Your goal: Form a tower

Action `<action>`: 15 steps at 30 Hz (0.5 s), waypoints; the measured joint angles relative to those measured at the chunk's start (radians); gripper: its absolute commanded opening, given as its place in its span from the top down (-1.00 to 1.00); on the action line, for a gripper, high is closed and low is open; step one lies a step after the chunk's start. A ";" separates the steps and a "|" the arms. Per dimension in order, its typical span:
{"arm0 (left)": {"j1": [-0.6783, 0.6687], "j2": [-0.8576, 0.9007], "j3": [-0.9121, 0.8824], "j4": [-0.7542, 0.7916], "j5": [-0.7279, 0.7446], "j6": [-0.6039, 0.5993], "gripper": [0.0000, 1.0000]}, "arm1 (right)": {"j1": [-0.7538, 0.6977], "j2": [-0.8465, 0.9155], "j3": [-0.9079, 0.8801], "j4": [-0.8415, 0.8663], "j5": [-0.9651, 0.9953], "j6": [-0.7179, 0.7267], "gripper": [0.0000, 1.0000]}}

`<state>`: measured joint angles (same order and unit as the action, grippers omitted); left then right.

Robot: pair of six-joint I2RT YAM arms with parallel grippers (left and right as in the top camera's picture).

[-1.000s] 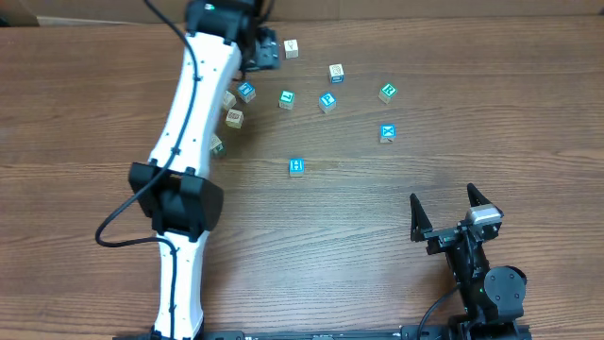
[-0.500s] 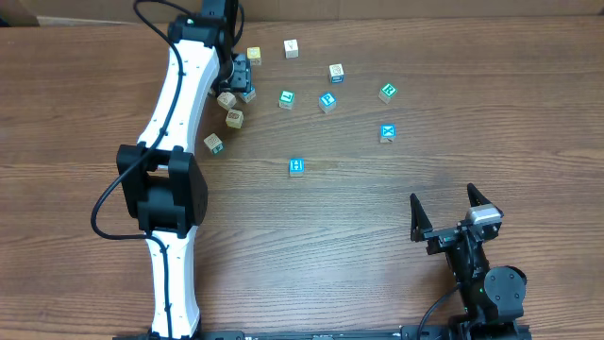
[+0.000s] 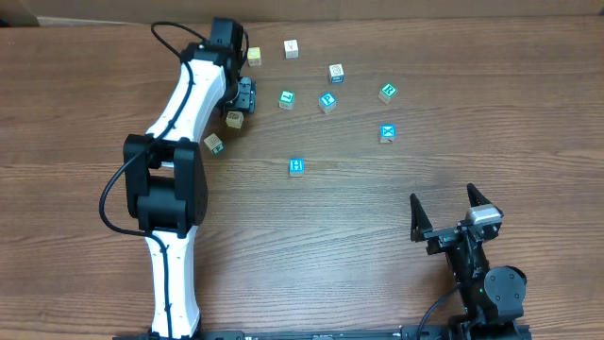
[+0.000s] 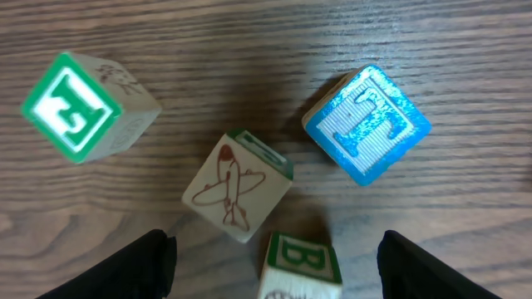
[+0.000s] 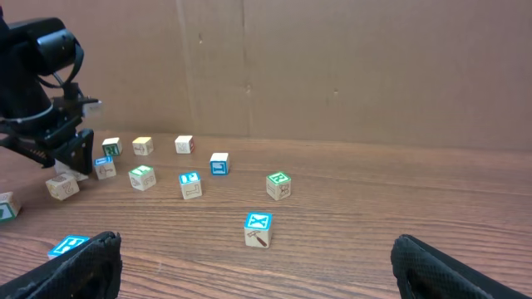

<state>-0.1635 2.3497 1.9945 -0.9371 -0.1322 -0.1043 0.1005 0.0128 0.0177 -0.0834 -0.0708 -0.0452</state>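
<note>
No tower shows; every cube I see lies singly on the table. My left gripper (image 3: 243, 94) hangs open over the far-left cluster of cubes. In the left wrist view a cream cube with a green B (image 4: 301, 267) sits between its dark fingers (image 4: 137, 266), with a gap on both sides. Beyond it lie an airplane cube (image 4: 235, 187), a blue-faced cube (image 4: 367, 124) and a green-faced cube (image 4: 79, 108). A blue cube with a white X (image 3: 386, 133) (image 5: 258, 228) stands alone at the right. My right gripper (image 3: 443, 196) (image 5: 266, 270) rests open near the front right, holding nothing.
Several more loose cubes are scattered across the far half of the table, among them a blue one (image 3: 296, 166) near the middle and a cream one (image 3: 291, 47) at the far edge. A cardboard wall (image 5: 332, 66) stands behind the table.
My left gripper has drawn back from the table's far edge toward the near side and lowered over the left cluster of cubes. The right arm has not moved.
</note>
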 measured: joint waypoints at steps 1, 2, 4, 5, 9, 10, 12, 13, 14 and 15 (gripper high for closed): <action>0.000 0.000 -0.011 0.018 0.000 0.003 -0.50 | 0.000 0.000 0.000 0.000 0.000 0.000 -1.00; 0.000 0.000 -0.016 0.027 0.000 0.005 -0.51 | 0.000 0.000 0.000 0.000 0.000 0.000 -1.00; 0.001 0.000 -0.032 0.061 0.000 0.008 -0.51 | 0.000 0.000 0.000 0.000 0.000 0.000 -1.00; 0.002 0.000 -0.036 0.073 0.000 0.008 -0.51 | 0.000 0.000 0.000 0.000 0.000 0.000 -1.00; 0.010 0.000 -0.053 0.114 0.000 0.008 -0.51 | 0.000 0.000 0.000 0.000 0.000 0.000 -1.00; 0.014 0.000 -0.058 0.126 0.000 0.008 -0.51 | 0.000 0.000 0.000 0.000 0.000 0.000 -1.00; 0.020 0.000 -0.066 0.148 0.000 0.008 -0.52 | 0.000 0.000 0.000 0.000 0.000 0.000 -1.00; 0.023 0.000 -0.072 0.161 0.000 0.008 -0.52 | 0.000 0.000 0.000 0.000 0.000 0.000 -1.00; 0.027 0.000 -0.077 0.175 0.000 0.008 -0.50 | 0.000 0.000 0.000 0.000 0.000 0.000 -1.00; 0.032 0.000 -0.082 0.184 0.000 0.008 -0.43 | 0.000 0.000 0.000 0.000 0.000 0.000 -1.00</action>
<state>-0.1314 2.3497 1.9121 -0.7528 -0.1322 -0.0963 0.1005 0.0128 0.0177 -0.0830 -0.0708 -0.0452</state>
